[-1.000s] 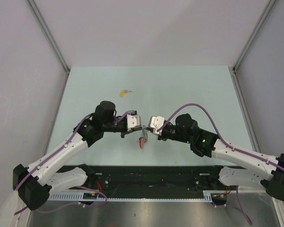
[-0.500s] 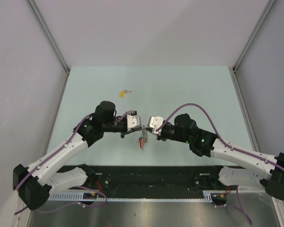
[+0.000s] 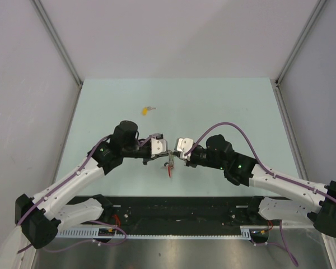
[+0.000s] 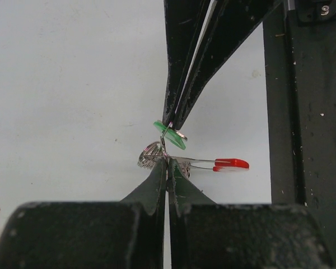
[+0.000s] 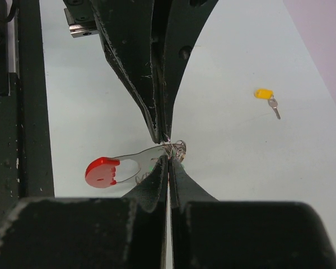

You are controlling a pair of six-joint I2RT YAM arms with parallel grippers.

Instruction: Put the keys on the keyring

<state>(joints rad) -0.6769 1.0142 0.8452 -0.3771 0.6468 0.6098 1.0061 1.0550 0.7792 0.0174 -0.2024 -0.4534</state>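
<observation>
While the keyring (image 4: pixel 150 155) is clamped in the closed left end effector (image 4: pixel 167 166), the slippery green key (image 4: pixel 171 136) is pinched by its head in the closed right end effector (image 5: pixel 168 161).

Green key (image 4: pixel 169 134) touches the red-tagged keyring (image 4: pixel 152 154); yellow key (image 5: pixel 264 94) lies well apart.

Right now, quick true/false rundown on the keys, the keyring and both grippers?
1. The yellow key lies on the table, apart from both grippers. True.
2. The green key lies on the table too. False: the right gripper pinches it, right at the keyring.
3. The left gripper is open. False: it is shut on the keyring.
4. A red tag is attached to the keyring. True.
</observation>
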